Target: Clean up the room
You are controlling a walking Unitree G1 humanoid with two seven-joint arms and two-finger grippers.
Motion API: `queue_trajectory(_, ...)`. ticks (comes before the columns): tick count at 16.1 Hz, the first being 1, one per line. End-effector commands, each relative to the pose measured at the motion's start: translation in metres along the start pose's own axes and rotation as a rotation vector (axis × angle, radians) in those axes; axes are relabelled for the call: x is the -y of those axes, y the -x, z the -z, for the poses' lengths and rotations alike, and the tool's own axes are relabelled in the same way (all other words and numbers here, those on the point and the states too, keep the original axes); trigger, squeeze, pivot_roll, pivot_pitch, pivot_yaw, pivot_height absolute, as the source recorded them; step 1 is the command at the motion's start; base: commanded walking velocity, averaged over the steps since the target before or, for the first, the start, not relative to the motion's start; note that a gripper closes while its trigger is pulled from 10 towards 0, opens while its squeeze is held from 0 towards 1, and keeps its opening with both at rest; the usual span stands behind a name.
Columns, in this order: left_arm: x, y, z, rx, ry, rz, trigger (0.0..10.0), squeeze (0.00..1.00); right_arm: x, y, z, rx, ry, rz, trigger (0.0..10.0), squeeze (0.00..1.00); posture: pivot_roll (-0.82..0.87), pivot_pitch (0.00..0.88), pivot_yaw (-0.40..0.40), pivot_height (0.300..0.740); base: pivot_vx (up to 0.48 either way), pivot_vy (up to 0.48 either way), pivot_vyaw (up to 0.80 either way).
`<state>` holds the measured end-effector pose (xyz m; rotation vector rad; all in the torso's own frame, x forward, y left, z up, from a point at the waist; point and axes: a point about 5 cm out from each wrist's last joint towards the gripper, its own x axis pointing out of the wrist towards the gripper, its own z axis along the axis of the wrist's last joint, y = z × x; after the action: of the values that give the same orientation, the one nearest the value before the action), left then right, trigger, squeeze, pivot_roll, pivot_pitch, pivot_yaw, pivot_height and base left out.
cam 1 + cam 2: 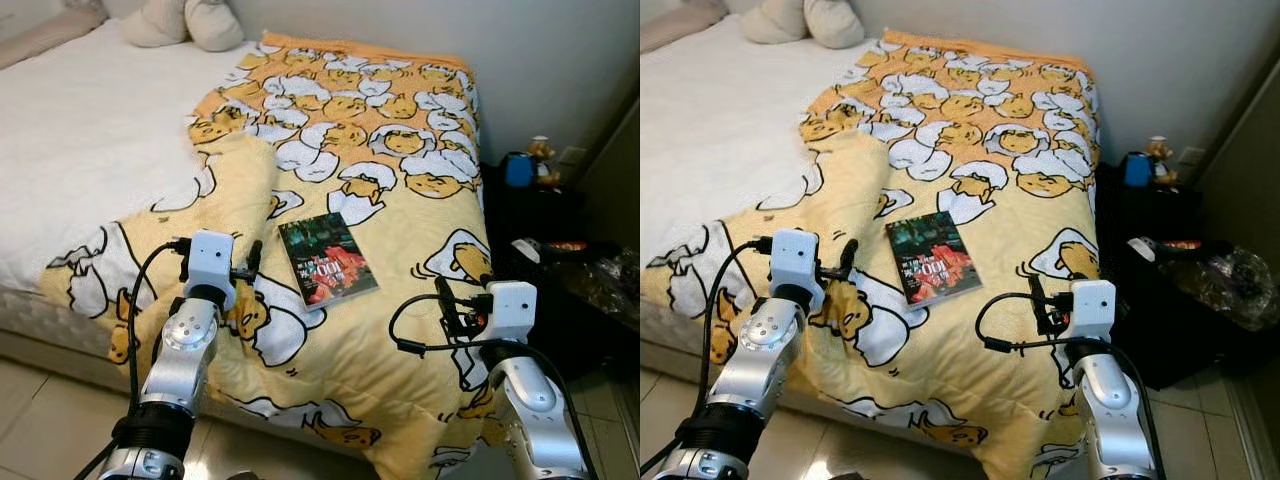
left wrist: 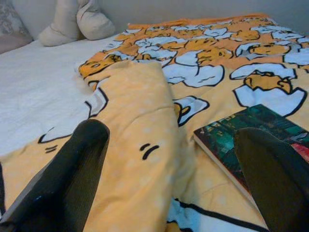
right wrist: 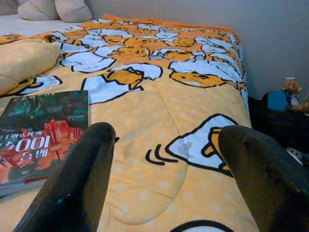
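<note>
A: On the bed (image 1: 90, 140)?
B: Yellow blanket (image 1: 400, 130) with a cartoon print, spread over the right half and hanging over the foot edge. Left edge folded back in a thick roll, white sheet (image 1: 80, 120) bare beside it. Two cream pillows (image 1: 185, 22) up by the wall.

A: And the book (image 1: 327, 259)?
B: Flat on the blanket near the foot of the bed, dark green cover with red below, front side up. Just right of the folded roll, between the two arms.

A: Left pincer (image 1: 250, 268)?
B: Low over the blanket, just left of the book, not touching it. In the left wrist view, fingers (image 2: 72, 179) wide apart, nothing between them but the blanket roll, the book's corner beside the far finger.

A: Right pincer (image 1: 448, 300)?
B: Over the blanket to the right of the book, well apart from it, near the bed's right edge. Fingers (image 3: 72, 183) spread too, empty, a stretch of yellow blanket in the gap.

A: Beside the bed?
B: Dark stand (image 1: 530, 220) on the right against the wall, with a blue thing (image 1: 518, 170) and what looks like a small bear figure (image 1: 543, 155) on top; too small to be sure. Crumpled clear plastic (image 1: 1230, 280) lower down beside it. Pale tiled floor (image 1: 40, 430) at the foot of the bed.
</note>
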<state>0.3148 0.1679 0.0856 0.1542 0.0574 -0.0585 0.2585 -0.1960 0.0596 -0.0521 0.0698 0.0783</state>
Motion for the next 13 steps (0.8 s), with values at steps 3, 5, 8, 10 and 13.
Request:
queue_trajectory(3,0.003,-0.005,-0.009,0.013,-0.005,0.019,10.0,0.0,-0.003,-0.002,-0.001,-0.004,-0.001,0.005,10.0,0.0,-0.09,0.0,0.0,0.74,0.114,0.0,0.0)
queue_trajectory(5,0.003,-0.004,-0.011,0.026,0.014,0.029,10.0,0.0,-0.004,-0.004,-0.004,0.004,0.002,0.002,10.0,0.0,-0.08,0.0,0.002,0.74,0.48,0.0,0.0)
queue_trajectory(8,0.012,0.0,-0.012,0.036,-0.013,0.075,10.0,0.0,0.0,-0.004,-0.005,0.01,0.011,0.0,10.0,0.0,-0.08,0.0,0.005,0.74,0.48,0.0,0.0)
queue_trajectory(10,0.014,-0.002,-0.014,0.041,-0.015,0.092,10.0,0.0,-0.003,-0.007,-0.007,0.015,0.008,-0.001,10.0,0.0,-0.09,0.0,0.006,0.74,0.48,0.0,0.0)
queue_trajectory(13,0.015,-0.008,-0.019,0.037,-0.005,0.096,10.0,0.0,-0.005,-0.013,-0.01,0.024,-0.003,-0.001,10.0,0.0,-0.09,0.0,0.013,0.74,0.48,0.0,0.0)
